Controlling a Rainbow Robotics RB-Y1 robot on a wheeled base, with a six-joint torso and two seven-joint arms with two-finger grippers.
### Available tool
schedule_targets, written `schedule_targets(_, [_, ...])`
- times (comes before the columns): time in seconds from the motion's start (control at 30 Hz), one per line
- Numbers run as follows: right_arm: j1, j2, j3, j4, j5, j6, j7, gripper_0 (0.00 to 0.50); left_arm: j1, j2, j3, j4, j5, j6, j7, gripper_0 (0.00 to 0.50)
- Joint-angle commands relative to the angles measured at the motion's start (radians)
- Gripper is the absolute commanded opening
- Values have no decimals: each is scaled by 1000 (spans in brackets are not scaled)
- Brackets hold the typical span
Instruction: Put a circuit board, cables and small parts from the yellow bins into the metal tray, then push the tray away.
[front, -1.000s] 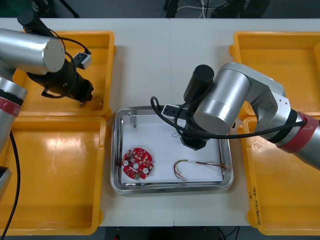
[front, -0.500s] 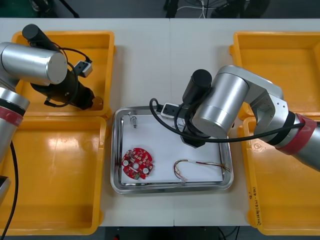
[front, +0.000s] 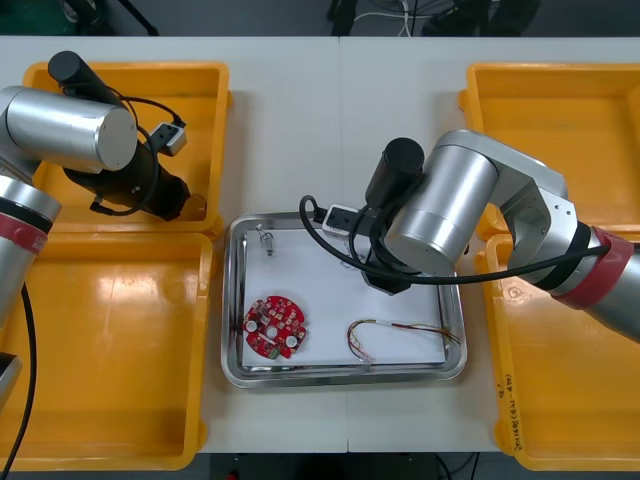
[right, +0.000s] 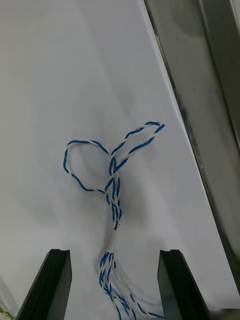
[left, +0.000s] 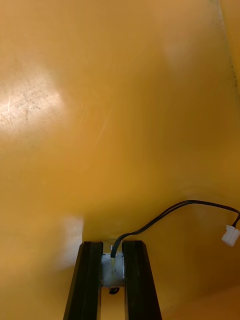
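In the far left yellow bin (front: 205, 110) my left gripper (front: 183, 202) is down at the floor. In the left wrist view the left gripper (left: 113, 250) is shut on the small metal end of a black cable (left: 165, 215), which trails off to a white plug (left: 230, 235). My right gripper (right: 114, 257) stands open over the metal tray (front: 232, 300), low above its white inside. A twisted blue and white cable (right: 112, 175) lies loose there, its tail between the fingers. In the front view the right arm (front: 440, 210) hides that gripper.
The tray also holds a round red circuit board (front: 273, 327), a red and yellow cable (front: 385, 332) and a small metal part (front: 266, 240). Yellow bins stand near left (front: 100, 340), far right (front: 540, 110) and near right (front: 570, 400).
My left gripper has closed on the black cable's end in the far left bin. My right gripper has opened, leaving the blue and white cable in the tray.
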Motion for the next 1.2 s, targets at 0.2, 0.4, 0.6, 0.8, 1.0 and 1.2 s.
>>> schedule_targets(0.2, [-52, -8, -134, -36, -82, 110, -3, 500, -18, 52, -1, -13, 21, 6, -67, 0])
schedule_targets(0.4, [-110, -13, -226, -34, -141, 228, -9, 500, -68, 63, 62, -13, 29, 123, -64, 0])
schedule_targets(0.6, [-149, -45, -334, -36, -205, 320, -27, 500, -111, 70, 117, -19, 23, 218, -50, 0])
schedule_targets(0.8, [-150, -125, -455, -36, -294, 377, -47, 500, -150, 70, 166, -64, 6, 333, -24, 0])
schedule_targets(1.0, [-147, -242, -528, -36, -372, 414, -64, 500, -178, 69, 177, -170, 9, 462, 79, 0])
schedule_targets(1.2, [-115, -288, -645, -36, -360, 422, -116, 500, -187, 55, 157, -297, 23, 498, 201, 0])
